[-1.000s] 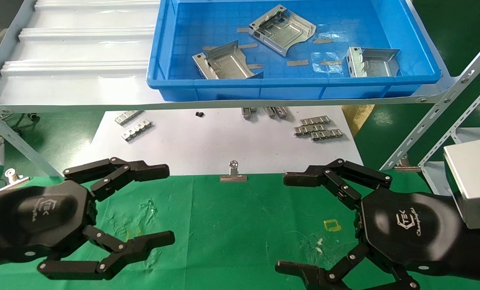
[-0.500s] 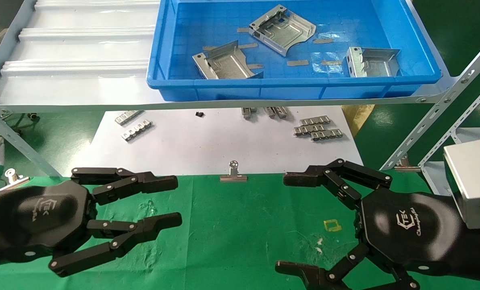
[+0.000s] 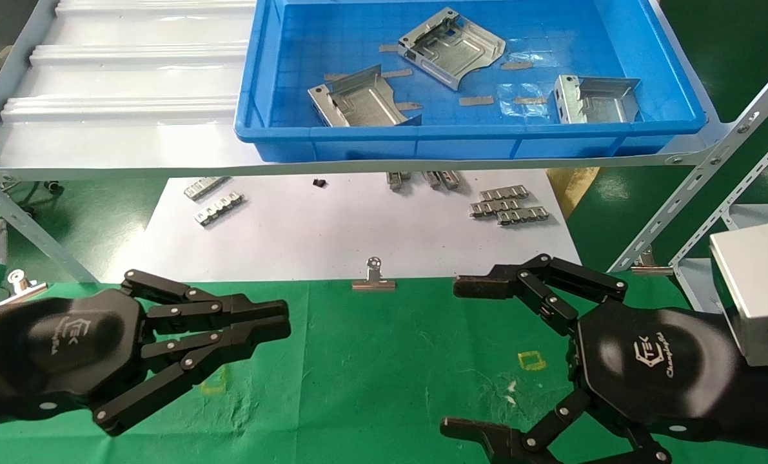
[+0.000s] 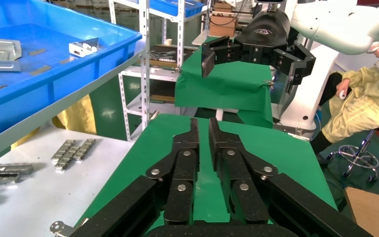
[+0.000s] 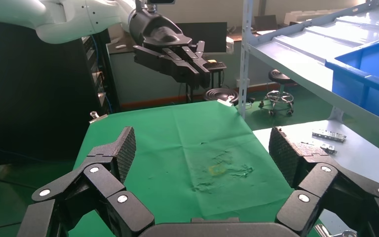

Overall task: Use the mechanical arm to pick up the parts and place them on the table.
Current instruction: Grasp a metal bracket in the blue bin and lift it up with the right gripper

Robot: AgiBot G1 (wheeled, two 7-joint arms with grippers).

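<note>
Over the green counter (image 3: 384, 361), well short of the blue bin (image 3: 674, 96) on the shelf, my left claw (image 3: 274, 320) has just clenched empty while my right claw (image 3: 467, 354) hangs spread. The parts (image 3: 451, 45) still wait in the bin; nothing is picked.

Workshop — steel racking (image 4: 143, 64), blue parts bin (image 3: 474, 138) (seated operator (image 4: 360, 106)).

Bright, even overhead light, crisp focus

White glare streaks the ridged shelf (image 3: 126, 84) left of the blue bin (image 3: 474, 138), and soft sheen sits on the parts (image 3: 451, 45) inside it; beneath the bin the white paper (image 3: 332, 232) carries only faint, short shadows.
</note>
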